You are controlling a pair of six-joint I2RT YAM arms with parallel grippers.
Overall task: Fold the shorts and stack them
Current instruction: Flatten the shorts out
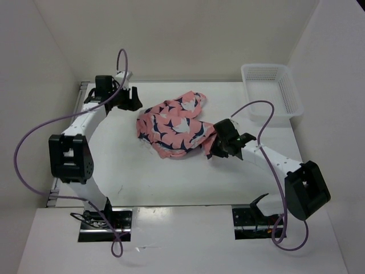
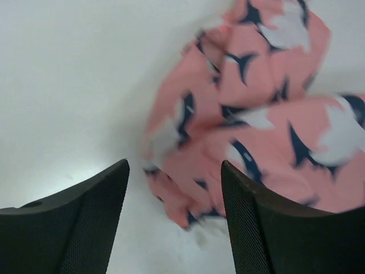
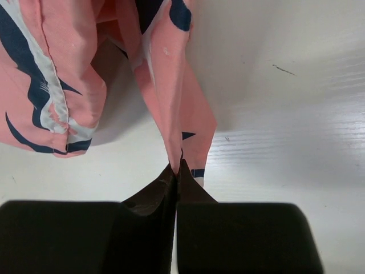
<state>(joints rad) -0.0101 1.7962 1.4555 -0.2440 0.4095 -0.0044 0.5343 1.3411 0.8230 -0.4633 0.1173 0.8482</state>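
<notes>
From above, in the top external view, we see the soft salmon-pink cloth shorts (image 1: 174, 128), printed with dark navy and white bird-like shapes. They lie as a crumpled heap on the white table (image 1: 171, 182), a little toward the far side, and are not yet folded. The right gripper (image 1: 211, 149) touches the right edge of the heap. The left gripper (image 1: 134, 97) is apart from it, near the far left corner. A white plastic mesh basket (image 1: 267, 68) stands at the far right corner, well apart from the cloth.

From the left wrist, the two black fingers (image 2: 80, 228) are spread wide and hold nothing. The near edge of the heap lies just ahead of them. This picture is blurred, but we can say that no cloth is between the tips.

From the right wrist, the fingertips (image 3: 154, 197) are pressed together and pinch a thin fold of the pink cloth, which rises from them in a narrow strip.

We judge that the step in hand is to open the heap flat before any fold. To do it well, the right arm should pull its corner outward slowly and keep low. The left fingers should close on the opposite edge, so that both arms stretch the shorts evenly and do not drag the whole heap.
</notes>
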